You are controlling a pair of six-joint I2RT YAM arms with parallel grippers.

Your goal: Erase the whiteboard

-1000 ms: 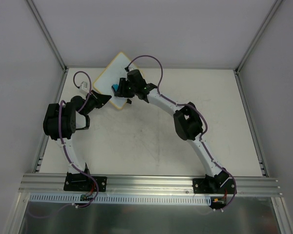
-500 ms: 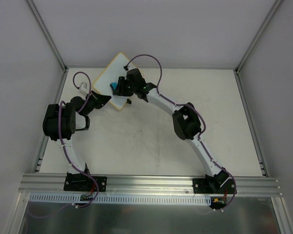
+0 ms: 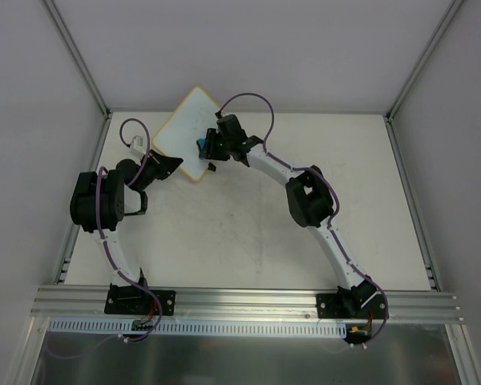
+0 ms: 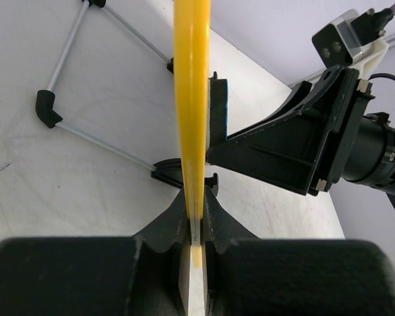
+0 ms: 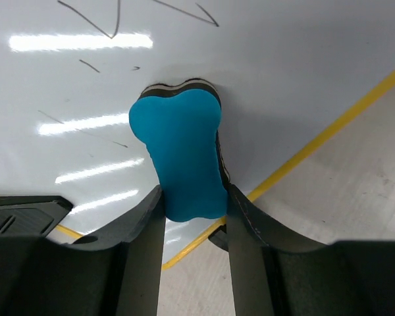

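Observation:
The whiteboard [image 3: 184, 128] is a small white board with a yellow frame, held tilted at the table's back left. My left gripper [image 3: 173, 164] is shut on its near edge; in the left wrist view the yellow edge [image 4: 191, 99] runs up from between the jaws of this gripper [image 4: 195, 209]. My right gripper [image 3: 205, 147] is shut on the blue eraser [image 3: 200, 144] and presses it on the board. In the right wrist view the eraser [image 5: 181, 158] sits between the jaws of this gripper [image 5: 192, 209] against the white face [image 5: 283, 66], with thin pen marks [image 5: 102, 26] above it.
The white table [image 3: 248, 233] is walled at the back and sides. The enclosure's metal posts [image 3: 76, 56] stand at the back corners. A metal rail [image 3: 248, 301] runs along the near edge by the arm bases. The right arm's wrist [image 4: 329, 125] fills the right of the left wrist view.
My right gripper has slid the eraser to the right and slightly toward the board's near right edge. The left gripper and board have stayed put.

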